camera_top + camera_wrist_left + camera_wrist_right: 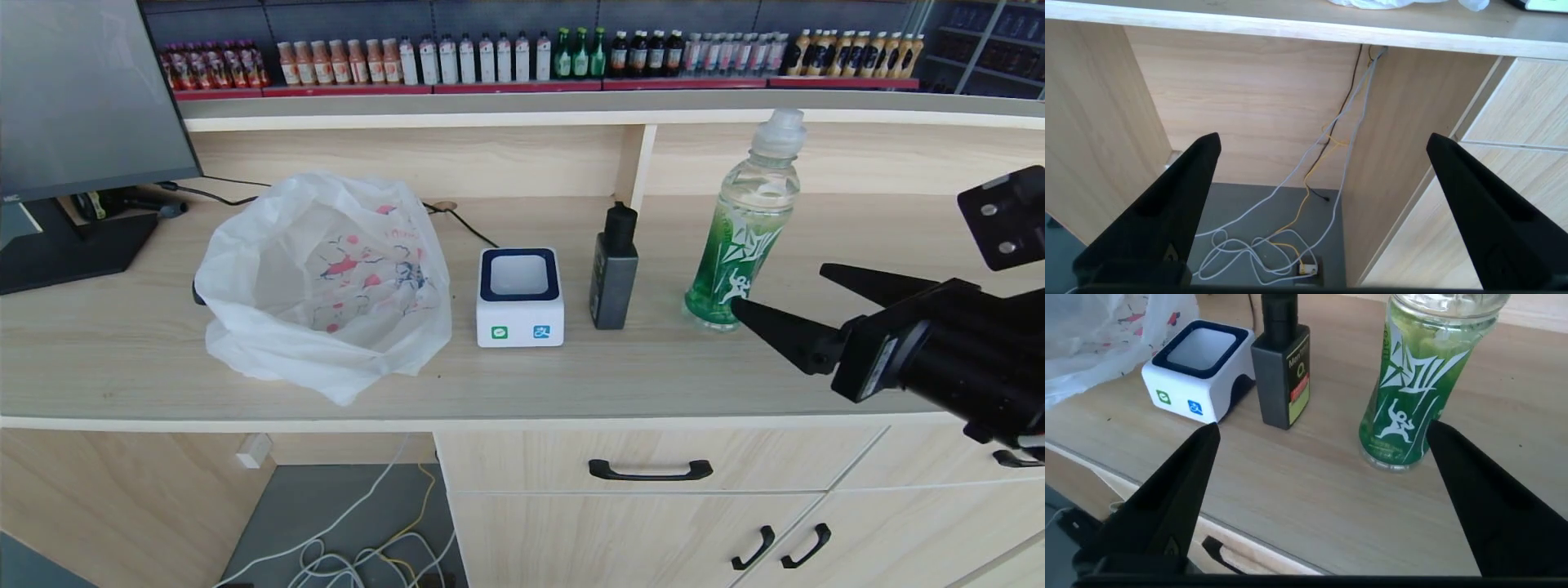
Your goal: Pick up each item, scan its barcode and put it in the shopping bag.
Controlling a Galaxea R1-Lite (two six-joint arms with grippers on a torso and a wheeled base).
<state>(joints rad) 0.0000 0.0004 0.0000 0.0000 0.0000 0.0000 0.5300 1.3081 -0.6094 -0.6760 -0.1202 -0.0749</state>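
Head view: an open shopping bag [326, 286] lies at centre left on the counter [122, 359]. A white scanner box [520, 298] sits mid-frame with a dark bottle [614, 273] just right of it, and a green drink bottle [747, 229] stands upright further right. At lower right the right gripper [780, 287] is spread wide, one fingertip near that bottle's base.

Left wrist view: the left gripper [1323, 143], spread wide, is held in front of the counter above loose cables [1282, 245].

Right wrist view: the green drink bottle stands beyond the spread fingers, untouched.
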